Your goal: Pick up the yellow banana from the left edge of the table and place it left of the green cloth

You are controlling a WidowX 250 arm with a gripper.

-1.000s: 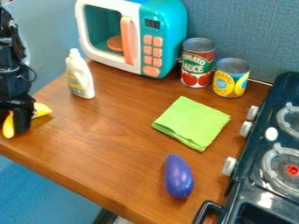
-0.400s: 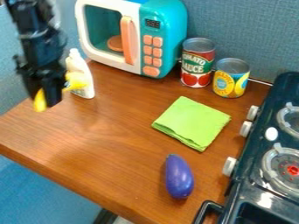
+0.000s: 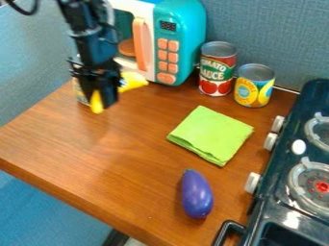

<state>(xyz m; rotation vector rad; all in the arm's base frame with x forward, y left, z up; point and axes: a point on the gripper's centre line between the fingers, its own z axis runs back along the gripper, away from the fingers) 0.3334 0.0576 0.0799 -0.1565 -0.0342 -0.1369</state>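
The black gripper (image 3: 108, 98) hangs over the upper left of the table, shut on a yellow banana (image 3: 133, 81). One end of the banana pokes out to the right of the fingers, the other below and to the left; its middle is hidden by them. Behind the gripper, the white bottle (image 3: 80, 92) is mostly hidden. A teal and white toy microwave (image 3: 181, 24) stands just behind and to the right, its orange handle facing the gripper.
A tomato sauce can (image 3: 217, 69) and a yellow can (image 3: 254, 86) stand by the back wall. A folded green cloth (image 3: 210, 135) lies mid-table, a purple eggplant (image 3: 196, 194) nearer the front. The dark stove (image 3: 283, 192) lines the right side.
The gripper has risen from the table's left edge and moved right with the banana, now in front of the white bottle. The other objects have stayed where they were.
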